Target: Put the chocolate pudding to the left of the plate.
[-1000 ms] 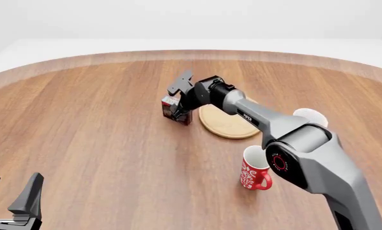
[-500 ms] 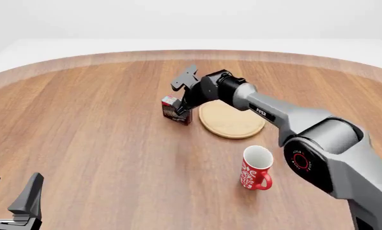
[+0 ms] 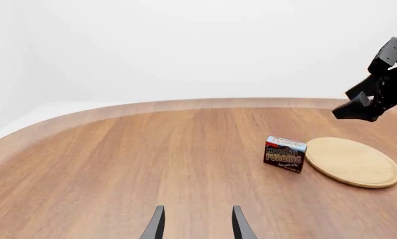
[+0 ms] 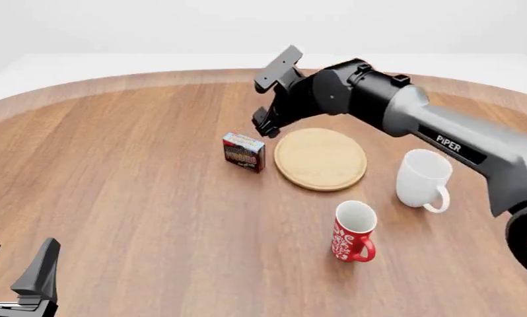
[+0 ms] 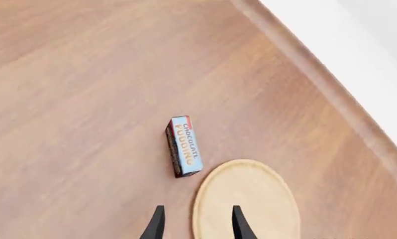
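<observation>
- Chocolate pudding (image 4: 244,151) stands on the tabletop (image 4: 140,165) just left of the plate (image 4: 321,158)
- Right pincer (image 4: 271,96) hangs above, spread wide, empty
- Left pincer (image 4: 17,267) wide, empty

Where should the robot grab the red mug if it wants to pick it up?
Probably by its rim. The red mug stands upright on the table with its open mouth facing up and its handle sticking out to the right at the front. Coming straight down from above, one finger could slip inside and one stay outside the wall, on a side away from the handle. The white mug is well apart.
</observation>
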Available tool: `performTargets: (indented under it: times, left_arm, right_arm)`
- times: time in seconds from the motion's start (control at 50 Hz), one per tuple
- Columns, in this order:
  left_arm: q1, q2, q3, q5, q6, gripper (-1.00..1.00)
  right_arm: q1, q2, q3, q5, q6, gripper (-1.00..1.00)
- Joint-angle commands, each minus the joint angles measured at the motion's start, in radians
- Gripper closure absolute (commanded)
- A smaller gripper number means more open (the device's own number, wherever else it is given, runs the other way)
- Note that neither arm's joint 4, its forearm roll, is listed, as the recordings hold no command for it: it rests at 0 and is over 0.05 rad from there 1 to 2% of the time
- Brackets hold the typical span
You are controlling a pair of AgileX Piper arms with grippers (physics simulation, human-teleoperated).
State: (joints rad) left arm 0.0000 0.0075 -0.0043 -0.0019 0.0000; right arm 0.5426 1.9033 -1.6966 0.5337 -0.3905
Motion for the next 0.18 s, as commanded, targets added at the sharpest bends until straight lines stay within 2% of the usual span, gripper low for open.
performTargets:
  times: [0.02,0.18]
  left_arm:
    - [0.0,0.0,0.0,0.0,0.0,-1.0]
    - [0.0,0.0,0.0,0.0,0.0,-1.0]
  right_arm:
    - [0.01,-0.143,0.013,0.068,-0.024,-1.0]
    - [0.029,-0.227,0.051,0.067,-0.027,-1.0]
